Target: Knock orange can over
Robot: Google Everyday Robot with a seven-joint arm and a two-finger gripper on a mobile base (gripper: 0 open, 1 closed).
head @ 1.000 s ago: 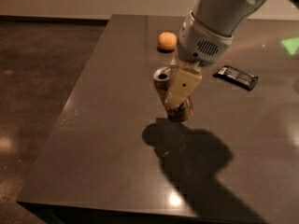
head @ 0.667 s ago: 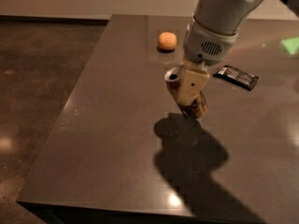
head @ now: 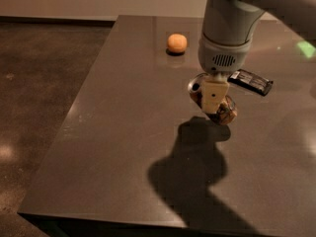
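The small orange-brown aluminium can point(head: 228, 112) hangs tilted above the dark grey desk point(head: 123, 132), just behind the pale tool point(head: 213, 105). The tool is spread a little. Further back lie a flat black wrapped bar point(head: 251, 81) and then a round orange fruit point(head: 177, 43).

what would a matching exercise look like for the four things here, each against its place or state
Things
1. orange can
2. round orange fruit
3. black wrapped bar
4. gripper

Places or states
a. alone near the far edge of the table
b. reaching down from the arm, right against the can
c. tilted, silver top toward the left
d. lying flat, to the right of the arm

Pairs: 1-c, 2-a, 3-d, 4-b
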